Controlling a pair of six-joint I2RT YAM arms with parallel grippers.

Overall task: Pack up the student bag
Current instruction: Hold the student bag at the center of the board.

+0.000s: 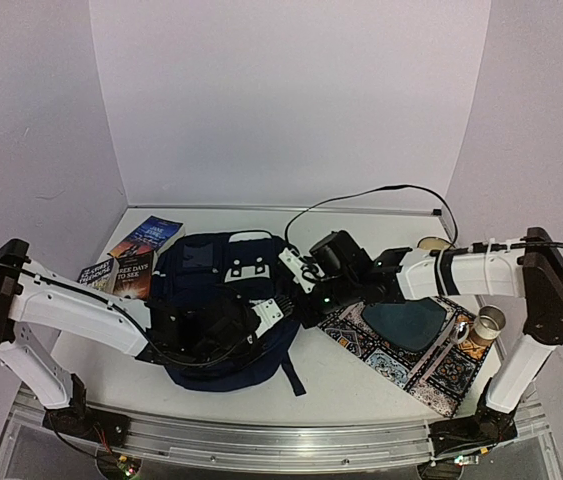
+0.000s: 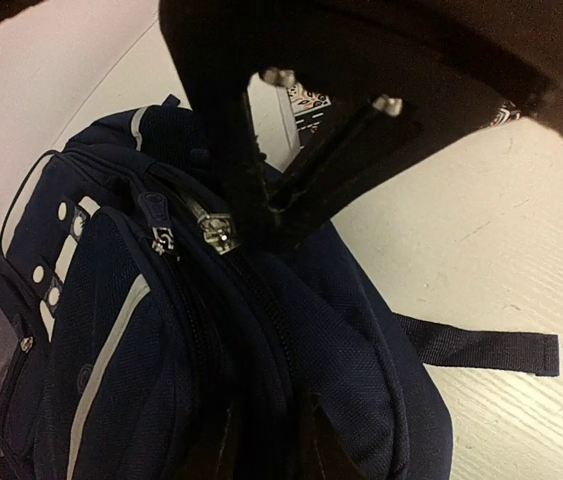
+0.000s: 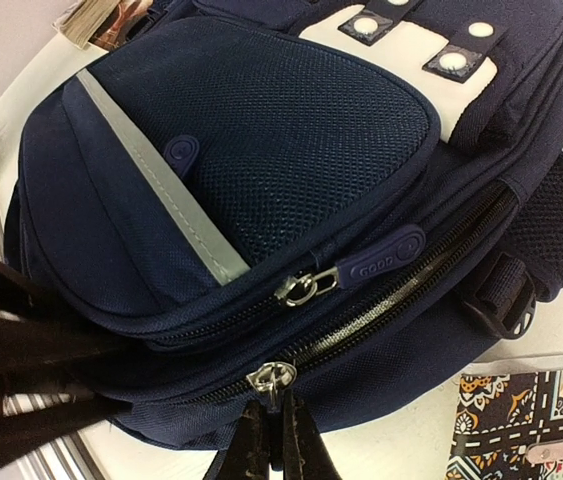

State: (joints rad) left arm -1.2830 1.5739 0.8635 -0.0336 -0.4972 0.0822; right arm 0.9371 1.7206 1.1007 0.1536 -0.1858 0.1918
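Note:
The student bag (image 1: 216, 290) lies on the table, dark navy with a white stripe. It also fills the left wrist view (image 2: 161, 330) and the right wrist view (image 3: 261, 150). My right gripper (image 3: 274, 440) is shut on the metal pull of the lower zipper slider (image 3: 275, 376); it shows over the bag's right side in the top view (image 1: 296, 298). My left gripper (image 2: 269, 450) pinches a fold of bag fabric beside the zipper; in the top view it is on the bag's front (image 1: 223, 325). The right gripper's fingers (image 2: 241, 150) reach down in front of it.
Several books (image 1: 131, 262) lie at the back left beside the bag. A patterned mat (image 1: 441, 375) lies to the right with a dark teal item (image 1: 406, 322) and a cup (image 1: 488, 322) on it. A loose bag strap (image 2: 481, 350) trails on the table.

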